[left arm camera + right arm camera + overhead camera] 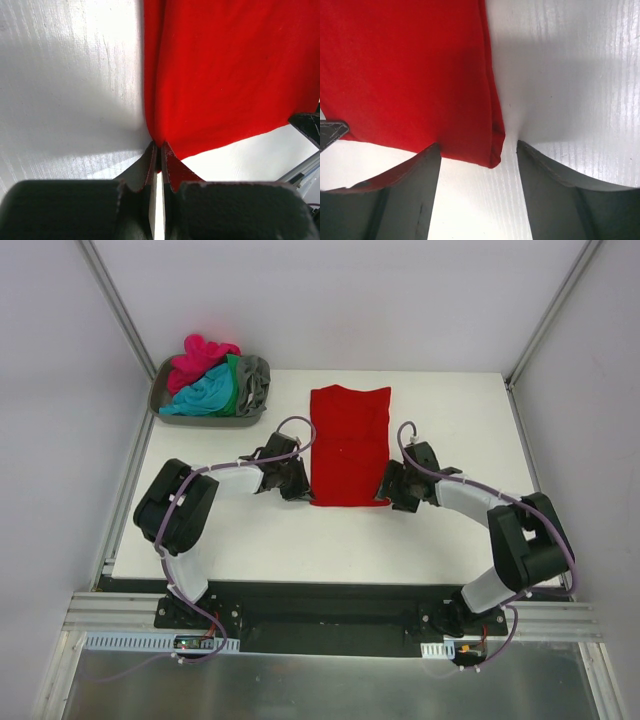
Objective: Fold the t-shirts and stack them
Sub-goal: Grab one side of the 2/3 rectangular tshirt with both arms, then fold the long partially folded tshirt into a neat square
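We see a robotics lab cell: a white bench [440, 540] boxed in by plain white panels [350, 300] on aluminium posts [120, 305], with a cabled left arm [180, 510] and right arm [520, 535] bolted to a metal rail [330, 615].

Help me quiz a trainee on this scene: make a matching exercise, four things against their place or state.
Things:
1. red t-shirt
2. tray
3. left tool
4. right tool

Places or states:
A. open, straddling a near corner of the shirt
B. at the far left of the table, holding other shirts
C. shut on a near corner of the shirt
D. lying flat mid-table

Pairs: 1-D, 2-B, 3-C, 4-A
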### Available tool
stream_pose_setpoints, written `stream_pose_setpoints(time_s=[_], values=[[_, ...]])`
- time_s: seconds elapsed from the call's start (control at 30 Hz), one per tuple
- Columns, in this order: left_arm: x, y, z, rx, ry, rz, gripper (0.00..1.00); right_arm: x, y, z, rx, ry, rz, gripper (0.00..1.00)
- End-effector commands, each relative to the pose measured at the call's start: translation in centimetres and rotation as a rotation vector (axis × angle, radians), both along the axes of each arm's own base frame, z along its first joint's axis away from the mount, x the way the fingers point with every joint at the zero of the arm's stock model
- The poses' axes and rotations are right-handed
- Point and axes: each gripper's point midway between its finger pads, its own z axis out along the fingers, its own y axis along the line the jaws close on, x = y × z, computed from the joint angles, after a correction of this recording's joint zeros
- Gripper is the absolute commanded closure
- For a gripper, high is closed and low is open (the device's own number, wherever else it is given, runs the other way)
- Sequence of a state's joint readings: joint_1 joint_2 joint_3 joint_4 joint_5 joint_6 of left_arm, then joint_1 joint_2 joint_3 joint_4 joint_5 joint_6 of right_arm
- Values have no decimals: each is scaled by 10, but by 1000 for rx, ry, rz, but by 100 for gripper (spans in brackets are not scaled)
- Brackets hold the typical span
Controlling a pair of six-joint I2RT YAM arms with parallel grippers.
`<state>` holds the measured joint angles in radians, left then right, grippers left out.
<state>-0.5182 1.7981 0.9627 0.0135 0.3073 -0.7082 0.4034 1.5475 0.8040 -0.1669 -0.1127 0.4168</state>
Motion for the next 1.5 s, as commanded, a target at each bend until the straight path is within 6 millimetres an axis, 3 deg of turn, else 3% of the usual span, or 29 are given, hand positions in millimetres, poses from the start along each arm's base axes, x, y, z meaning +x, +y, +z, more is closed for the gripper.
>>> stream_pose_setpoints(time_s=[0.0,0.07,0.2,0.33,0.5,0.8,0.93,1.13,1.3,1.47], values=[[-16,10,-9,52,36,4,100,-2,-4,-13,-17,48,-47,40],[-17,10,-10,55,40,6,100,-3,-4,-14,-16,52,-51,47],[-18,10,-9,52,42,5,100,-8,-5,-18,-13,65,-54,81],[-24,12,-3,42,29,-3,100,-14,-6,-17,-5,61,-42,99],[-49,20,12,19,7,-11,100,-38,4,1,97,56,26,99],[-144,24,53,-119,12,-106,100,-147,16,47,236,217,187,99],[-164,28,84,-174,-62,-163,100,-167,8,80,237,177,263,99],[-170,28,135,-286,-211,-195,100,-165,10,129,308,15,284,99],[-152,32,145,-257,-274,-128,100,-148,10,152,292,-88,276,99],[-121,34,157,-190,-333,-37,100,-112,5,166,209,-192,221,99]])
